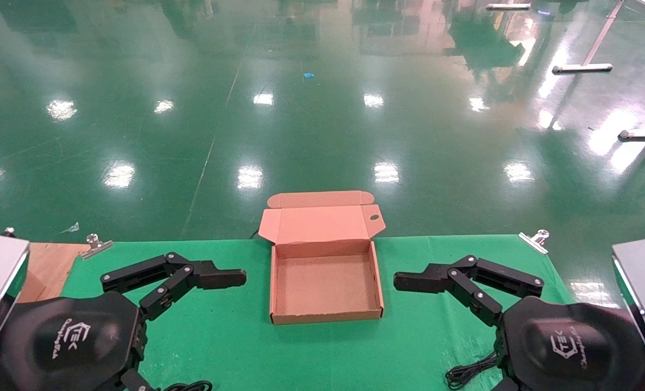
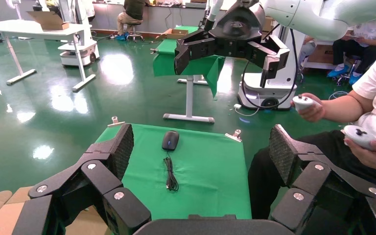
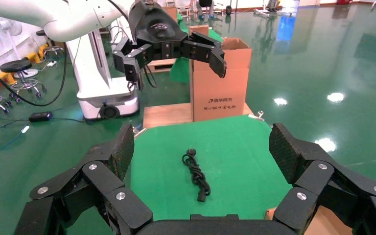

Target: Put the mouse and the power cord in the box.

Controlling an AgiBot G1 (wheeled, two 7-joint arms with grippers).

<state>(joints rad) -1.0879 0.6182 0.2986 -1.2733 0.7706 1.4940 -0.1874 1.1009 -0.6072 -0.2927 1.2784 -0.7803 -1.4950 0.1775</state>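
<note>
Green cloth covers the table [image 1: 235, 336], glossy green floor beyond. At centre frame the box [image 1: 325, 285] sits open and empty, lid hinged back. The left gripper [image 1: 189, 271] at lower left and right gripper [image 1: 447, 279] at lower right both hang spread wide, holding nothing. The mouse [image 2: 170, 140], small, black, smooth, shows mid-frame in the left wrist view; probably light and slippery, best pinched across its sides. The power cord [image 3: 196, 174], a limp black coil centre-frame in the right wrist view, should be grabbed mid-bundle.

My grippers [image 1: 230, 278] are black; the box [image 1: 325, 282] plain brown; mouse [image 2: 170, 140] and cord [image 3: 196, 174] black on green cloth [image 1: 235, 336].
</note>
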